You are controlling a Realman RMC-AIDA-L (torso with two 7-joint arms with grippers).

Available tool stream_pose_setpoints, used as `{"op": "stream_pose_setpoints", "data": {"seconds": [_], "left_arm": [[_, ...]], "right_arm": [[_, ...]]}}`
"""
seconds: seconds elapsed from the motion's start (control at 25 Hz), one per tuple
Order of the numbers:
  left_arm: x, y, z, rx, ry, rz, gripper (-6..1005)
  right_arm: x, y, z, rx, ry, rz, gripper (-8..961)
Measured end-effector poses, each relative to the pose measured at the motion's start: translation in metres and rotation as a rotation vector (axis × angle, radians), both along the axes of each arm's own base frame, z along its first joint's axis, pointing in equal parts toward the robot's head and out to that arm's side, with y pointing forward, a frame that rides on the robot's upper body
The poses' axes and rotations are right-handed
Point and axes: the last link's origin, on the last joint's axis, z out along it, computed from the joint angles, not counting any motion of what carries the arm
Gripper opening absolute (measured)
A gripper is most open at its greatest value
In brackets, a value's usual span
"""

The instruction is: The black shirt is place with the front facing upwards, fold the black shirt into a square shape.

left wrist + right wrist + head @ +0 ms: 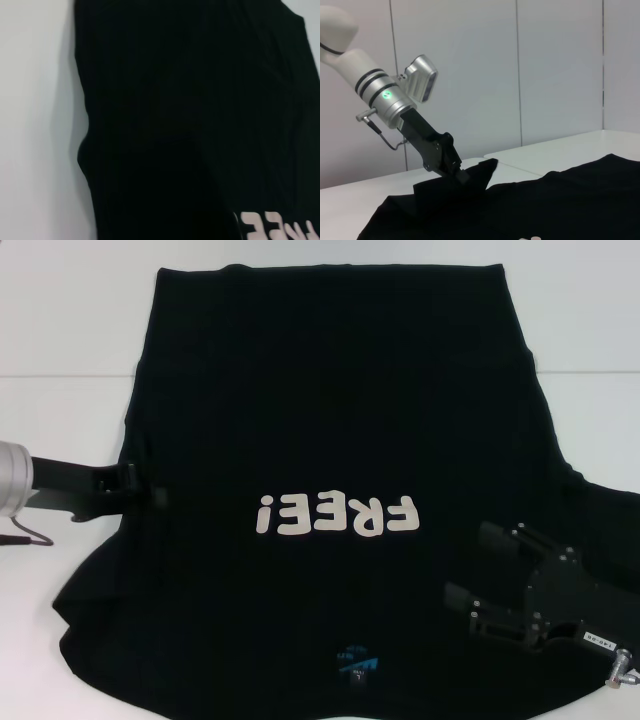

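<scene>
Spreading across the table [60, 330]: the black shirt [340, 410] fills the centre of the head frame from top edge to bottom edge, front up, on the white surface.
Lettering: cream "FREE!" [335, 515] sits just below mid-frame, upside down as I look at it.
My right claw [475, 565]: lower right of the head frame, over the shirt's near right part, its two black fingers [500, 538] spread wide apart, gripping nothing.
My left claw [150, 490]: mid-left of the head frame, at the shirt's left edge; in the right wrist view it pinches a raised peak of the black cloth, lifted off the table.
Neck label [355, 665]: small and blue, bottom centre of the head frame.
</scene>
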Motion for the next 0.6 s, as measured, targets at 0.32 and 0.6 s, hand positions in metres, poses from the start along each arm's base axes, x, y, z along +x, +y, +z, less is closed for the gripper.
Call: {"op": "stream_pose_setpoints", "data": {"seconds": [0.32,0.6], "left_arm": [[-0.008,-0.003,-0.019,-0.006,-0.028,0.042,15],[-0.009,-0.006,-0.015,0.044,-0.085,-0.002,112]], "right_arm": [[0.000,0.000,0.000,0.000,0.001,0.002,930],[0.000,0.000,0.000,0.000,0.001,0.001,930]]}}
